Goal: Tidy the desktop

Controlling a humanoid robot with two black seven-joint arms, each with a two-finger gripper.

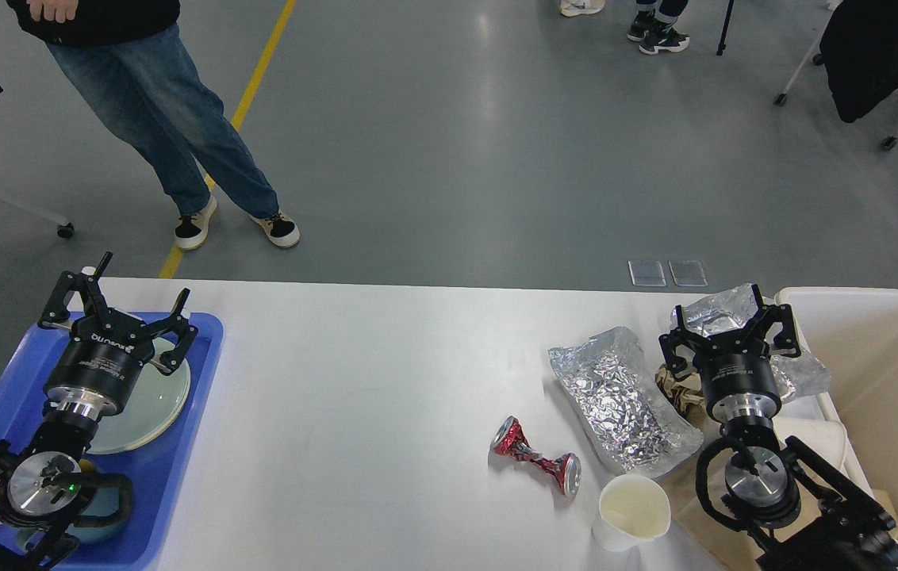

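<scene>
The white desktop [354,396] spans the lower half of the view. On its right part lie a crushed red can [536,457], a crumpled foil bag [623,400], a white paper cup [631,511] standing upright and a second foil bag [723,313]. My left gripper [136,305] hangs open over the blue tray [179,468], holding nothing. My right gripper [731,321] stands open above the far foil bag and a brown crumpled paper [675,388].
The blue tray holds a pale green plate [155,396] and a teal cup [112,523]. A cream-white bin [893,396] stands at the right edge. A person in jeans [155,119] stands beyond the table's far left corner.
</scene>
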